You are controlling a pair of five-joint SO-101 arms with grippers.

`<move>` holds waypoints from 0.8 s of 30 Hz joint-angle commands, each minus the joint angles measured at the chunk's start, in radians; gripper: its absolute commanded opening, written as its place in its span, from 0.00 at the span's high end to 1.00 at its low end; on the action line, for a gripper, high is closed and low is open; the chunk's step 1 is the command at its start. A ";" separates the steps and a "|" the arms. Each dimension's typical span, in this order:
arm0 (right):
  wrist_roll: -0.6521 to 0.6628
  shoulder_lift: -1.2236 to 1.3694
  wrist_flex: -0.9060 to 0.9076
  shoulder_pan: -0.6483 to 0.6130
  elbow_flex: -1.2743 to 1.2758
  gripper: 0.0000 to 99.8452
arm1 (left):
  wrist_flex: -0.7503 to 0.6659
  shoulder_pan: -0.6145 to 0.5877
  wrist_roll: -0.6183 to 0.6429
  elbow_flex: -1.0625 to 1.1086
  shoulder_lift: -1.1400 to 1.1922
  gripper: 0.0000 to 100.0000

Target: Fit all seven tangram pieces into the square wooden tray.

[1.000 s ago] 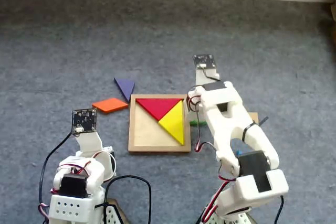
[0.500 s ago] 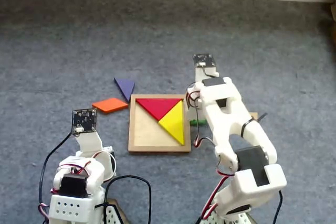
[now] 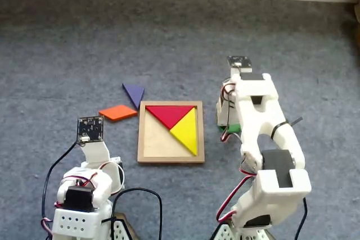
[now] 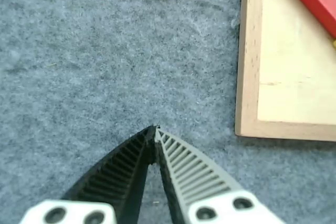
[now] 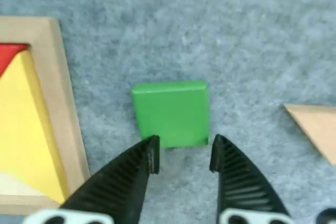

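Note:
The square wooden tray [image 3: 143, 154] lies mid-table holding a red triangle [image 3: 167, 114] and a yellow triangle [image 3: 186, 132]. A purple triangle [image 3: 134, 92] and an orange piece [image 3: 117, 112] lie on the carpet by its far left corner. A green square [image 5: 170, 112] sits on the carpet right of the tray, partly hidden under the right arm [image 3: 230, 129]. My right gripper [image 5: 182, 152] is open, its fingertips at the green square's near edge. A tan piece [image 5: 316, 126] lies right of the green square. My left gripper [image 4: 155, 134] is shut over bare carpet beside the tray's [image 4: 248, 77] near left corner.
Grey carpet covers the table. The tray's left and near part [image 4: 294, 90] is bare wood. Open carpet lies at the far side and the far left. Cables [image 3: 138, 195] trail from the left arm's base at the front.
The right arm has swung to the right, away from the tray's right edge, and now sits over the green square. The left arm has not moved.

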 commanded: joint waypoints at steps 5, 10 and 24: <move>-0.054 -0.001 0.022 -0.082 -0.084 0.75 | 0.003 0.012 -0.003 0.019 -0.028 0.99; -0.054 0.025 -0.013 -0.082 -0.079 0.72 | 0.003 0.012 -0.003 0.019 -0.028 0.99; 0.049 0.117 -0.077 -0.051 -0.082 0.86 | 0.003 0.012 -0.003 0.019 -0.028 0.99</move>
